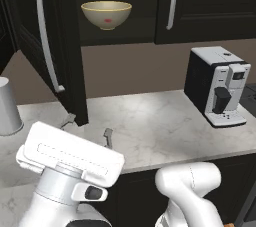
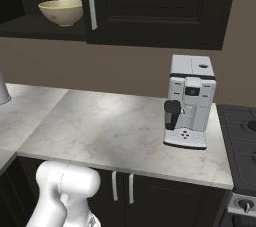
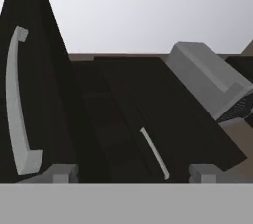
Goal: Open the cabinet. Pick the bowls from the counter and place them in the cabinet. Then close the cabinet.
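The cabinet (image 1: 200, 6) has its left door (image 1: 60, 46) swung wide open and its right door (image 2: 160, 6) shut. A tan-yellow bowl (image 1: 106, 14) with a red spot stands upright on the cabinet's shelf, also seen as the bowl (image 2: 61, 12) from the right. My gripper (image 1: 87, 128) hangs open and empty low over the counter (image 1: 150, 121), just below and in front of the open door's lower edge. In the hand view the gripper (image 3: 132, 173) looks up at the open door's silver handle (image 3: 17, 104) on the left.
A black and silver coffee machine (image 1: 217, 86) stands on the right of the counter (image 2: 100, 126). A plain grey cup (image 1: 7, 106) sits at the far left. A stove (image 2: 240, 131) adjoins the counter on the right. A grey hood (image 3: 207, 80) shows beside the cabinet.
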